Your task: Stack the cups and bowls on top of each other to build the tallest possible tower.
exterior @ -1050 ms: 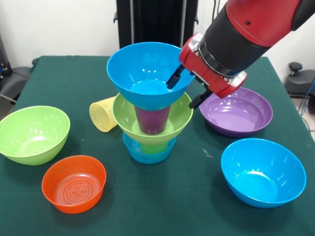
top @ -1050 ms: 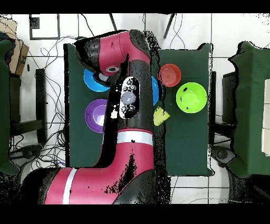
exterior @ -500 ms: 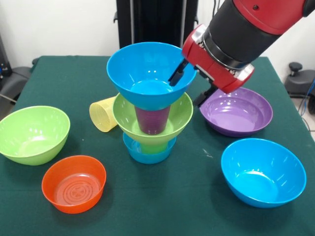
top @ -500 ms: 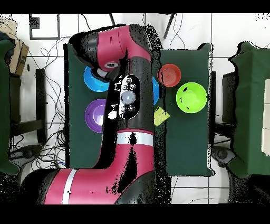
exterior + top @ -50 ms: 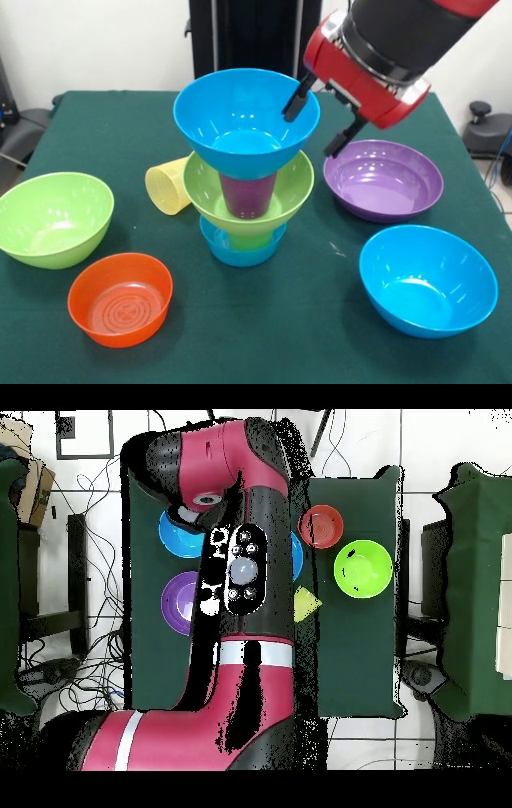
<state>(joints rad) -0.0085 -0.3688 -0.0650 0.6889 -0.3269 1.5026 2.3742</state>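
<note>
The tower stands mid-table in the front view: a small blue bowl (image 5: 242, 250) at the bottom, a green cup (image 5: 240, 235) in it, a lime green bowl (image 5: 276, 196), a purple cup (image 5: 246, 197), and a blue bowl (image 5: 240, 120) on top. My gripper (image 5: 318, 122) hangs open by the top bowl's right rim, one finger (image 5: 298, 99) at the rim and the other outside it, holding nothing. A yellow cup (image 5: 166, 186) lies on its side left of the tower. In the overhead view the arm hides the gripper and most of the tower.
Loose bowls ring the tower: lime green (image 5: 52, 218) at left, orange (image 5: 120, 298) front left, wide purple (image 5: 384, 182) at right, blue (image 5: 428, 280) front right. Overhead, the blue bowl (image 5: 175, 534), purple bowl (image 5: 180, 602), orange bowl (image 5: 322, 526) and green bowl (image 5: 362, 569) show beside the arm.
My gripper has risen up and to the right, out from the top blue bowl's rim, staying open. The tower and loose bowls have not moved.
</note>
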